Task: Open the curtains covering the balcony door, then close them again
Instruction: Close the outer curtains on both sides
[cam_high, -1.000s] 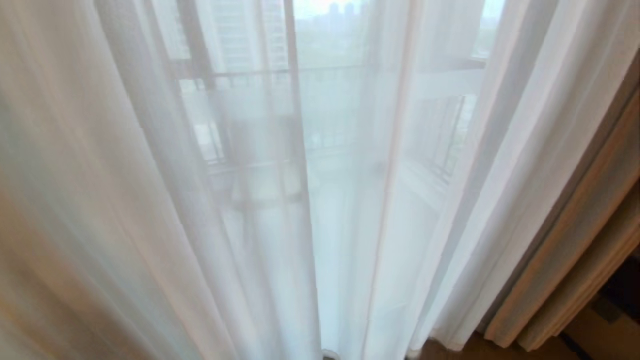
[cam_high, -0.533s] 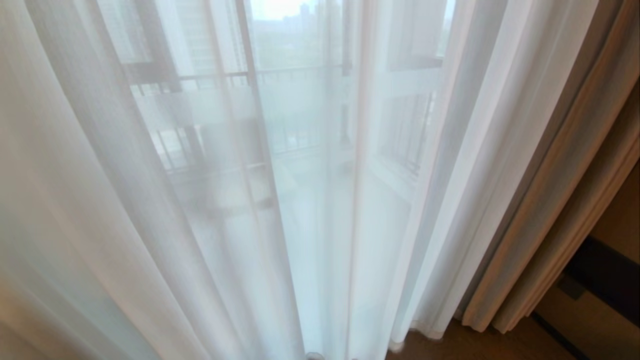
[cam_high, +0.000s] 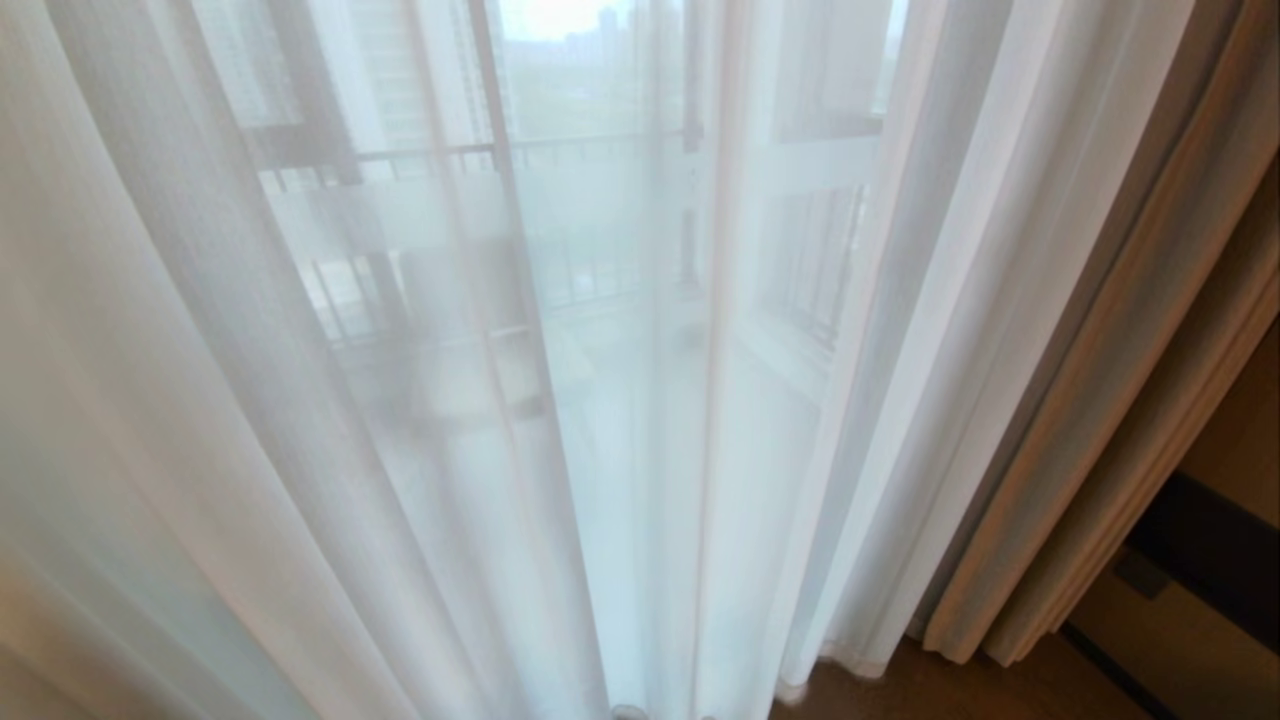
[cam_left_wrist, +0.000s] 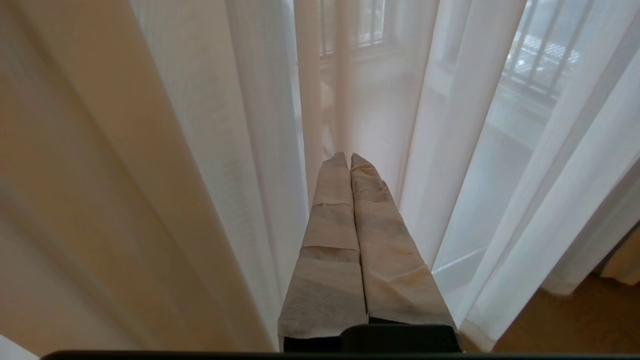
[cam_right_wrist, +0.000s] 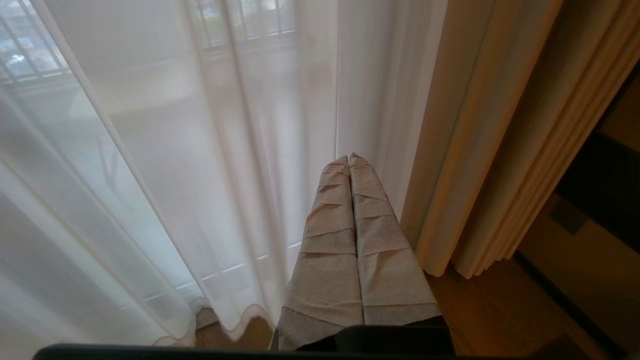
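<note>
Daylit balcony glows through soft, light sheers; I'd pinch the stiffer drape edge at three o'clock. Left gripper and right gripper fingers pressed together, empty.

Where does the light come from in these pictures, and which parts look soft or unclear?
Head view: daylight comes from behind the white sheers, so the railing outside looks hazy. Left wrist view: the near fold is warm and blurred, the shut left claw sharper. Right wrist view: the beige drape is dimmer, right claw shut.
</note>
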